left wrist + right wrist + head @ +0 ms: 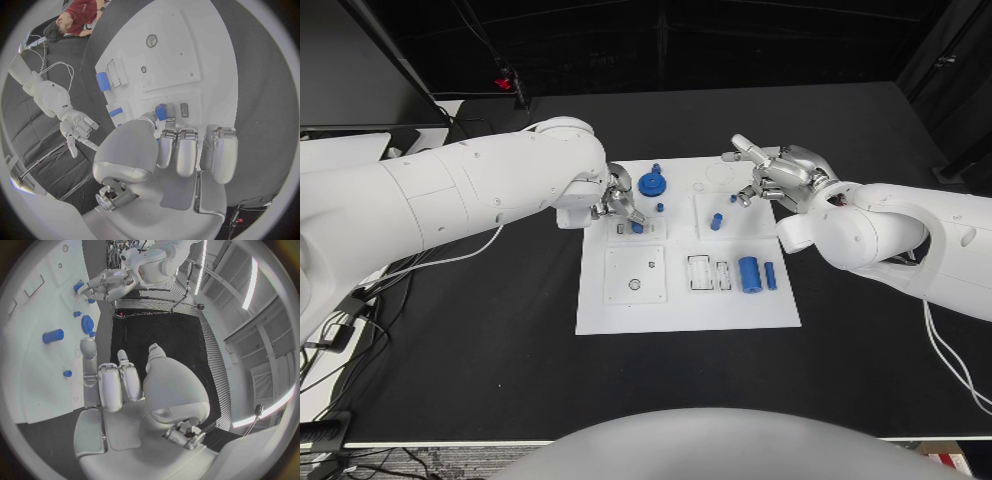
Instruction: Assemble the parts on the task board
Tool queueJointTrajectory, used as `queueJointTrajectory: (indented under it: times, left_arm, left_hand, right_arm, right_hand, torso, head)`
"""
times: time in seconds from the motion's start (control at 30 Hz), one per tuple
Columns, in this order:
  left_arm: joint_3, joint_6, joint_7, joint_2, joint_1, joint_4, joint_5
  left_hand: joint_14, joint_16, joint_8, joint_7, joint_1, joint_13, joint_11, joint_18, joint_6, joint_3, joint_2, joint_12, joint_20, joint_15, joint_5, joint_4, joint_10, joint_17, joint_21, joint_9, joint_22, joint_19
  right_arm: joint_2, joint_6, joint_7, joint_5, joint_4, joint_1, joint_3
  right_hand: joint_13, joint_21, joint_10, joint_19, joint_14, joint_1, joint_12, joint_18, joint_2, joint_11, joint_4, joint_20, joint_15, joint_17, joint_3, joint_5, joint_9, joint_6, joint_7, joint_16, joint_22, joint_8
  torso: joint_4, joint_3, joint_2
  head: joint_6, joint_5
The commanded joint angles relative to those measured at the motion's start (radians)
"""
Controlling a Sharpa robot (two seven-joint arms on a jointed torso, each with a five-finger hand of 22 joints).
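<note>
The white task board (689,300) lies mid-table. My left hand (620,200) hovers over its far left part, and thumb and a finger pinch a small blue part (160,111) just above a slot there; the same part (636,226) shows below the fingertips. A blue round gear (653,183) stands just beyond that hand. My right hand (776,175) hangs over the board's far right corner with fingers apart and nothing in it. A blue cylinder (749,272) and a slim blue piece (770,275) lie on the board's right side.
Small blue pegs (715,220) stand near the board's middle, between the hands. A square recessed plate (635,275) sits on the board's near left. Cables (358,300) trail along the table's left edge. Bare black table (473,340) surrounds the board.
</note>
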Motion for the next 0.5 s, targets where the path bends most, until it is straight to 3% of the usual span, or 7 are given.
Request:
queueJointTrajectory:
  times: [0.03, 0.5]
  left_arm:
    - [-0.005, 0.008, -0.027, 0.0, -0.008, 0.0, -0.003]
    - [-0.005, -0.027, -0.015, -0.002, -0.008, -0.005, -0.003]
  left_hand:
    - [0.105, 0.001, -0.004, 0.001, 0.008, 0.263, -0.004, -0.007, -0.007, -0.002, -0.007, 0.003, 0.004, -0.007, -0.004, -0.004, 0.108, 0.263, 0.003, 0.0, 0.263, 0.104]
    - [0.105, 0.001, -0.003, -0.002, 0.045, 0.263, -0.007, -0.007, -0.007, 0.01, -0.006, 0.003, 0.002, -0.01, 0.001, -0.007, 0.108, 0.263, 0.003, 0.006, 0.263, 0.104]
  right_arm:
    - [-0.001, 0.01, 0.007, 0.002, 0.003, 0.001, 0.0]
    - [-0.001, 0.008, 0.006, 0.002, 0.001, 0.001, 0.0]
  right_hand:
    - [0.105, -0.004, -0.009, -0.007, -0.005, 0.003, -0.003, 0.007, 0.01, -0.001, 0.0, -0.003, 0.0, 0.08, -0.006, 0.003, -0.001, -0.008, -0.001, -0.006, -0.001, 0.005]
    - [0.105, -0.004, -0.009, -0.007, -0.005, 0.003, -0.003, 0.007, 0.01, -0.001, 0.0, -0.003, 0.0, 0.08, -0.006, 0.003, -0.001, -0.008, -0.001, -0.006, -0.001, 0.005]
  torso:
    - [0.0004, 0.0002, 0.0]
    - [-0.0004, 0.0001, 0.0]
  head:
    - [0.0, 0.001]
    - [0.003, 0.002]
